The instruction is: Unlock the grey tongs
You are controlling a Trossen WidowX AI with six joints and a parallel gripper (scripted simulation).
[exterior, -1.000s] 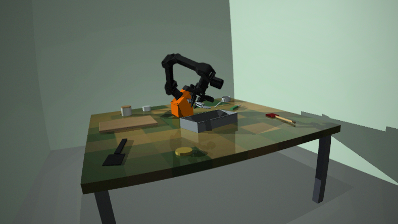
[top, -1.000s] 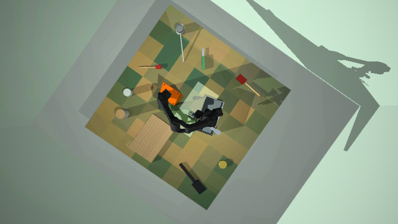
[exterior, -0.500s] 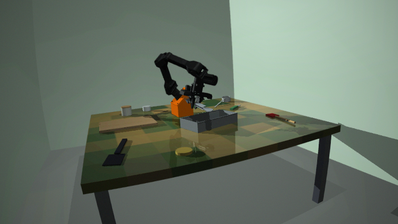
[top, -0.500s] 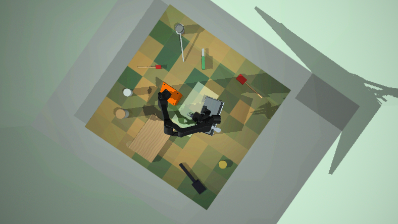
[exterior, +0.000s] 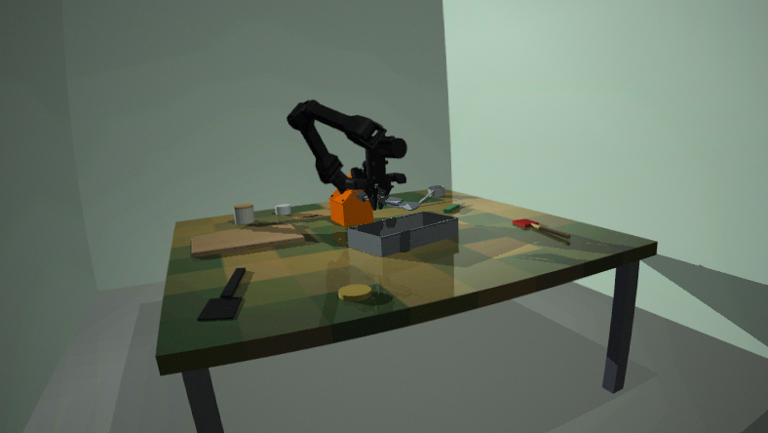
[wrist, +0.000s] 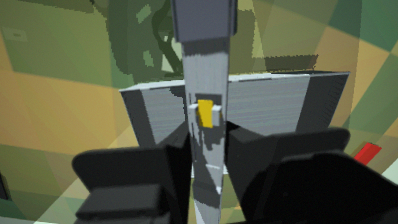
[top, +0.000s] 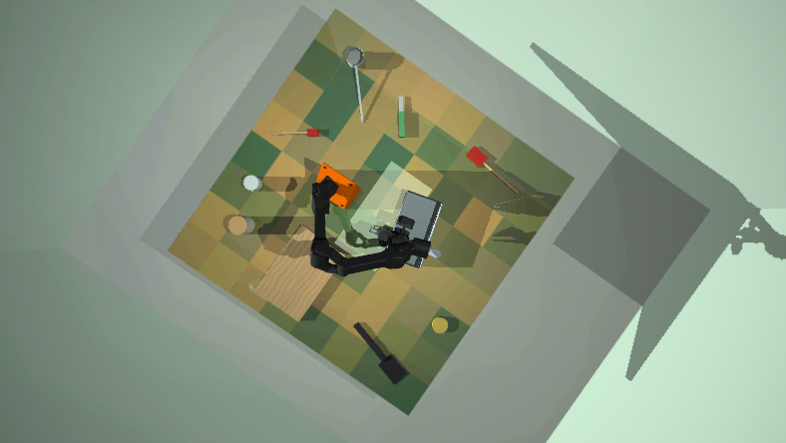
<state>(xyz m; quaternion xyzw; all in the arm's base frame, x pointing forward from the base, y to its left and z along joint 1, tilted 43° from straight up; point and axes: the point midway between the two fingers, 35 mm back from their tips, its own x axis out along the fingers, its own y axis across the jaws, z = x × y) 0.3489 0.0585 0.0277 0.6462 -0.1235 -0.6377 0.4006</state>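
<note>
The grey tongs (top: 434, 252) (exterior: 410, 205) (wrist: 206, 65) are held in the air, close to level, with the arms together; a yellow piece (wrist: 205, 113) shows on them. My gripper (exterior: 377, 205) (wrist: 202, 121) points down and is shut on the tongs, one finger on each side. It is above the grey roasting tin (exterior: 364, 242) (wrist: 265, 105), near the tin's side towards the robot base, and the tongs do not touch the tin. The arm hides much of the tongs in the top view. The wooden board (top: 291, 280) (exterior: 236, 242) lies apart from the tin, with nothing on it.
The orange base block (top: 346, 193) (exterior: 352, 211) stands near the tin. A tan-lidded canister (top: 238, 224) (exterior: 243, 215) stands beyond the board. A black spatula (top: 393, 368) (exterior: 220, 308) and a yellow disc (top: 439, 324) (exterior: 355, 292) lie on the near side in the exterior view.
</note>
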